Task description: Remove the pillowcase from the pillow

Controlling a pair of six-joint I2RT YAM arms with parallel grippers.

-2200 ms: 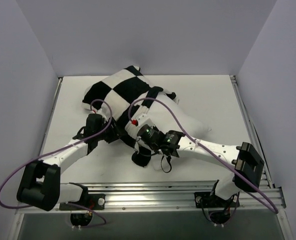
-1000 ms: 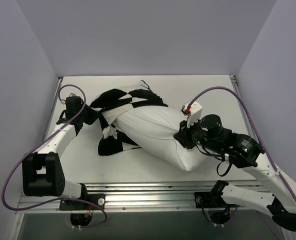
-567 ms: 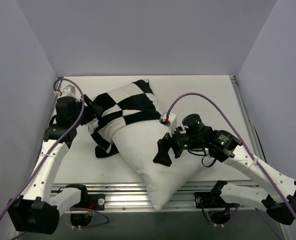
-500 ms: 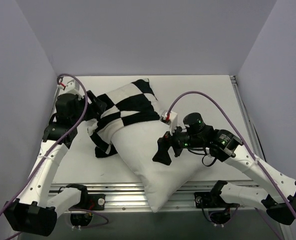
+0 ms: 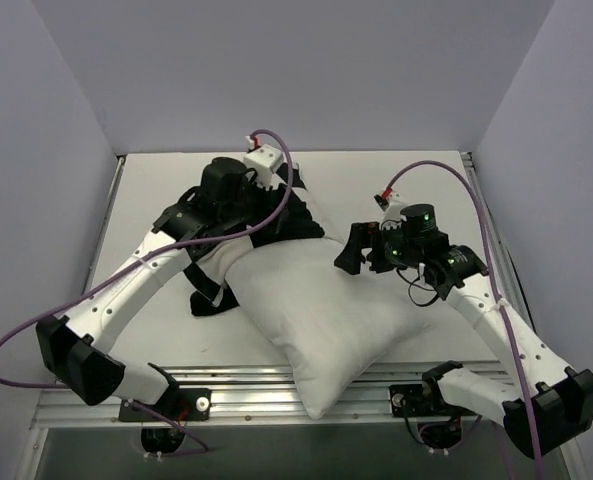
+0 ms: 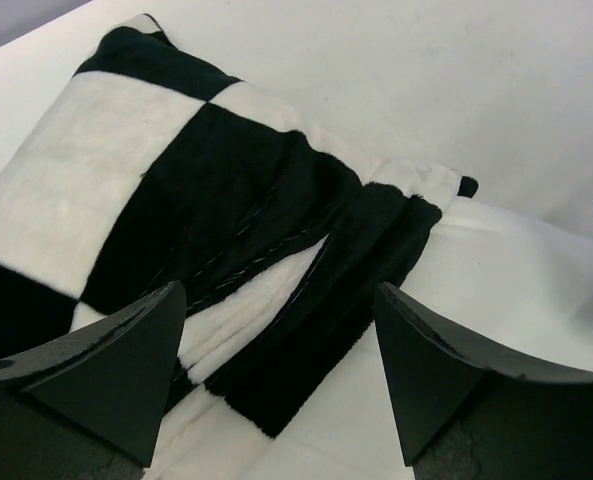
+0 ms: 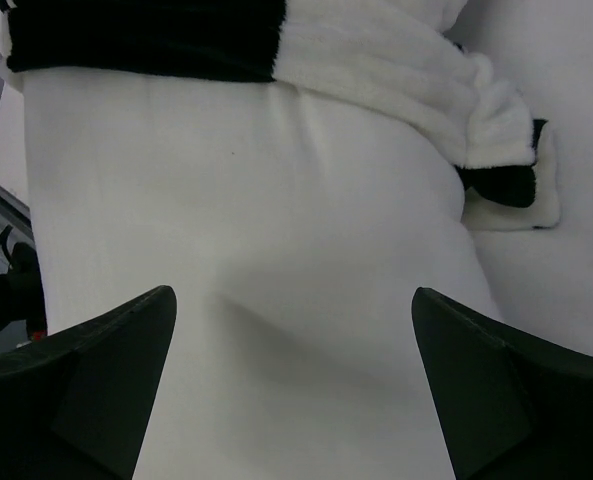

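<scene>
The plain white pillow lies diagonally on the table, its near corner reaching over the front rail. The black-and-white checkered pillowcase is bunched round the pillow's far left end and covers only that end. My left gripper hovers open above the bunched pillowcase, where its black hem meets the bare pillow; nothing sits between its fingers. My right gripper hangs open just above the pillow's right flank, clear of the pillowcase edge.
The white table is walled at the back and on both sides. An aluminium rail runs along the front edge by the arm bases. Purple cables loop over both arms.
Both grippers have opened and let go. The left arm swung from the far left to over the pillow's far end. The right gripper drew back to the right, still above the pillow.
</scene>
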